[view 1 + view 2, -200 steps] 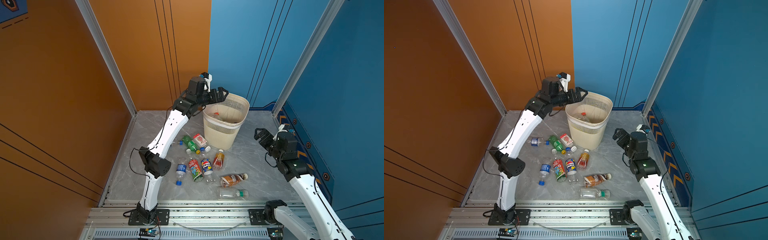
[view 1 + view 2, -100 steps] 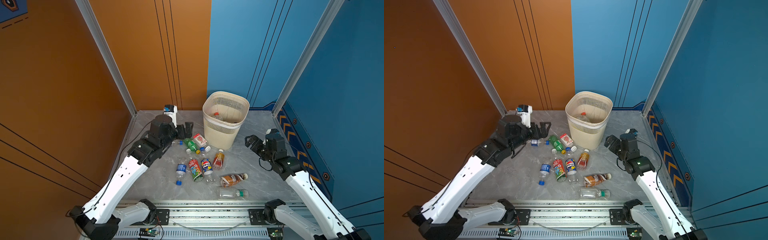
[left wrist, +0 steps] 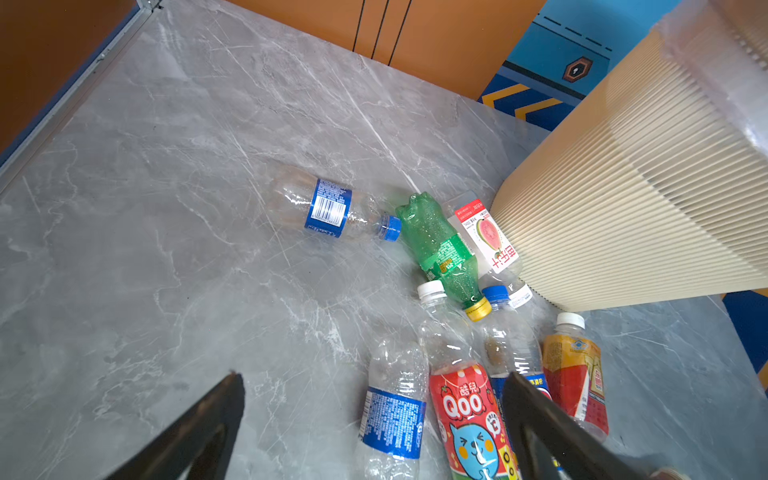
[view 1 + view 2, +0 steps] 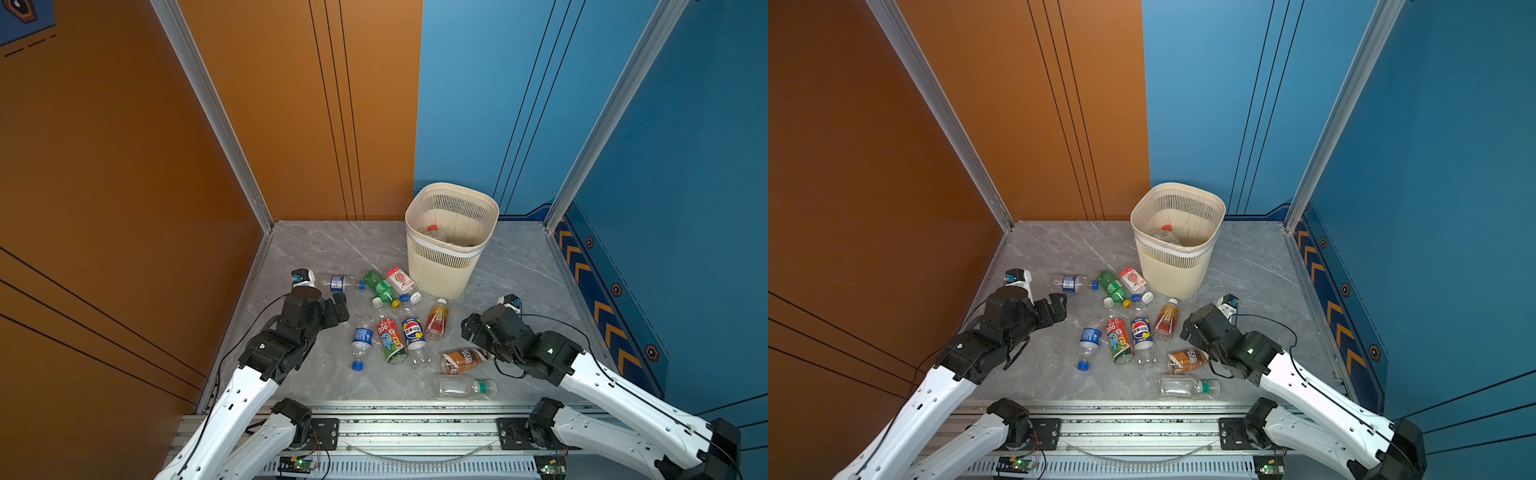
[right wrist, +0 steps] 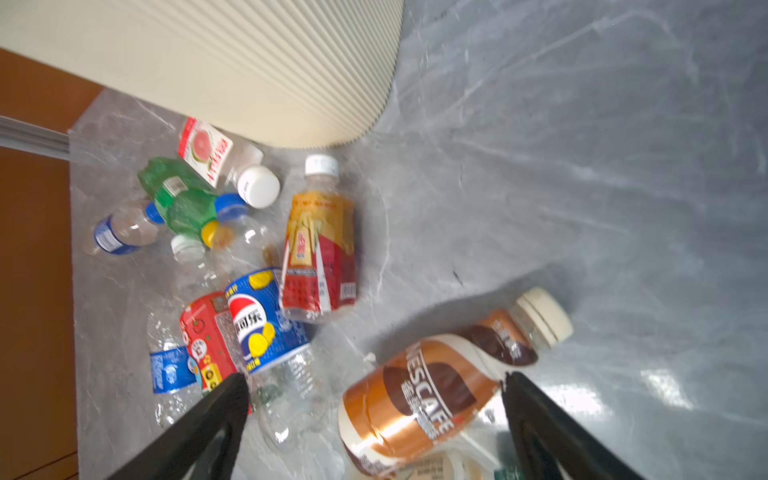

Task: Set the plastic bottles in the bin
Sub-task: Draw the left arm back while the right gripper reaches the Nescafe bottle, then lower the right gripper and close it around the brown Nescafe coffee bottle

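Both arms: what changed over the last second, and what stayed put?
The left gripper swung from above the bin back down to hover over the floor beside the bottles, open and empty. The right gripper dropped forward over the brown coffee bottle, open, not gripping. Bottles and bin did not move.

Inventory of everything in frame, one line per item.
bin: 1, cream, floor back
bottle in bin: 1 visible, red cap, inside
water bottles: 2, blue labels, pile's left
green bottle: 1, yellow cap, near bin
guava-label bottle: 1, white cap, beside bin
Qoo bottle: 1, red label, mid-pile
Pepsi bottle: 1, blue label, mid-pile
orange-label bottle: 1, white cap, pile's right
Nescafe bottle: 1, brown, pile's near right
clear bottle: 1, green band, front-most
left gripper: 1, black, open, pile's left
right gripper: 1, black, open, near Nescafe bottle
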Controlling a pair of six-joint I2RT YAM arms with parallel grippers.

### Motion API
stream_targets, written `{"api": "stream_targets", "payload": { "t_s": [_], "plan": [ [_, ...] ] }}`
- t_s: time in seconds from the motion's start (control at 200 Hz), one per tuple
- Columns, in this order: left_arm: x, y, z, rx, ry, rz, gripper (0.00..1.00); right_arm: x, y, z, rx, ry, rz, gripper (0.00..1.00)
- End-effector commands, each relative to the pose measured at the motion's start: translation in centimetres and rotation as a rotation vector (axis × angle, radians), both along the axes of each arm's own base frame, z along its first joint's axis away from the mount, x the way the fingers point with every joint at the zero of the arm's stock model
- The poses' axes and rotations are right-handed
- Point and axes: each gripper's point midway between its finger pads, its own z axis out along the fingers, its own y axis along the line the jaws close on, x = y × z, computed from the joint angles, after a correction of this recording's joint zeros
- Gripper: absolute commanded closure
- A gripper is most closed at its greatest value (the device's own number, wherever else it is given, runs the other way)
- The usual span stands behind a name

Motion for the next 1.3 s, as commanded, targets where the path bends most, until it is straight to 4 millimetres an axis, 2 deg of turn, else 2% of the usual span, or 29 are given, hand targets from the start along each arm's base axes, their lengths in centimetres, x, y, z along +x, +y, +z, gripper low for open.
{"api": "stream_targets", "payload": {
  "t_s": [0.0,0.215,0.395,0.826,1.296],
  "plan": [
    [-0.2,0.2,-0.9,-0.017,0.019,0.005,0.02,-1.9,-1.8,-2.1,-0.029,0.064,-0.129,0.04],
    [-0.4,0.7,-1.7,-0.038,0.036,0.01,0.02,-2.0,0.2,-4.1,0.047,0.089,-0.147,0.09],
    [-0.6,1.3,-2.0,-0.051,0.043,0.021,0.02,-2.0,1.0,-5.4,0.051,0.126,-0.173,0.1],
    [-0.4,1.7,-2.1,-0.086,0.057,0.032,0.02,-1.6,1.5,-8.0,0.112,0.159,-0.258,0.09],
    [-0.4,1.9,-2.1,-0.114,0.062,0.045,0.02,1.3,1.5,-8.7,0.122,0.143,-0.284,0.14]
  ]
}}
